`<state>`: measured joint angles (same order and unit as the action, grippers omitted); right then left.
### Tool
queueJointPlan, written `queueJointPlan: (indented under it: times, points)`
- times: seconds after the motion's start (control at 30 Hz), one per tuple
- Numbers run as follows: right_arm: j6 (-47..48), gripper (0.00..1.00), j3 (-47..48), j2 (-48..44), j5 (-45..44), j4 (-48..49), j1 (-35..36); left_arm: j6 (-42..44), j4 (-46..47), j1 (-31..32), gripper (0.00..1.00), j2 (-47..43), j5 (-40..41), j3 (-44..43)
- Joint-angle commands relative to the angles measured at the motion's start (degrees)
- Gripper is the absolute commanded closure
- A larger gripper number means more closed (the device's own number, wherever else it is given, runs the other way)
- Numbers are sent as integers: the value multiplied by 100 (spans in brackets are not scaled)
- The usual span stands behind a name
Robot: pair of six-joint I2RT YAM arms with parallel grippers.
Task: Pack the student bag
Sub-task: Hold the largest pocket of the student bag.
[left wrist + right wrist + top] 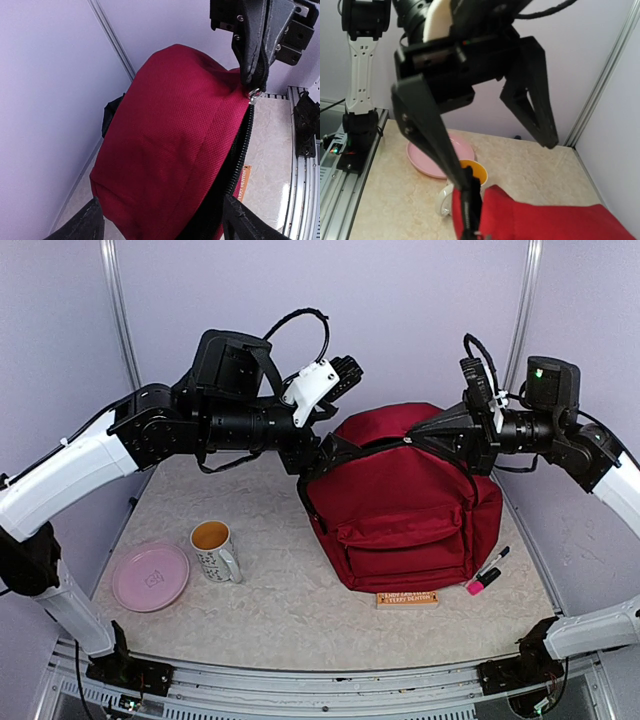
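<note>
The student bag [400, 505] is a large dark red backpack standing upright at the table's middle right, front pocket facing the near edge. My left gripper [316, 462] is open, its wide-spread fingers straddling the bag's upper left side; it also shows in the left wrist view [165, 227] and the right wrist view [507, 160]. My right gripper [442, 430] is at the bag's top and, in the left wrist view [252, 75], it is shut on the zipper pull [254, 94]. The black zipper [241, 150] runs down the bag's edge. My right fingers are hidden in the right wrist view.
A white mug [215, 550] with an orange inside and a pink plate [150, 577] stand at the front left. A pink highlighter [485, 582], a black pen [495, 562] and an orange bar [407, 598] lie before the bag. Walls close the back and sides.
</note>
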<state>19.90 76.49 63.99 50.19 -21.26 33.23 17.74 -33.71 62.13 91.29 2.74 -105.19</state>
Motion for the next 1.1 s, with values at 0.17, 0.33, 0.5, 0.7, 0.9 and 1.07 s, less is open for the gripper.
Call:
queueJointPlan:
  times: [0.17, 0.33, 0.5, 0.7, 0.9, 1.07]
  points:
    - [-20, 100, -27, -104, -84, -42, 34, 650, -32, -30, 23, 400, 568, -648]
    - [-34, 100, -47, -131, -140, -19, 34, 1017, -172, 131, 14, 605, 346, -477]
    - [-65, 100, -29, -106, -247, -36, 34, 1212, -197, 133, 13, 736, 146, -525]
    - [-81, 100, -74, -103, -84, 6, 34, 1338, 165, 133, 1, 1113, 850, -622]
    - [-95, 100, -145, -156, -266, -36, 34, 1425, 583, 124, 23, 1361, 1050, -898]
    - [-345, 100, -270, -360, -1356, 31, 28, 1108, 625, 84, 100, 1204, 969, -831]
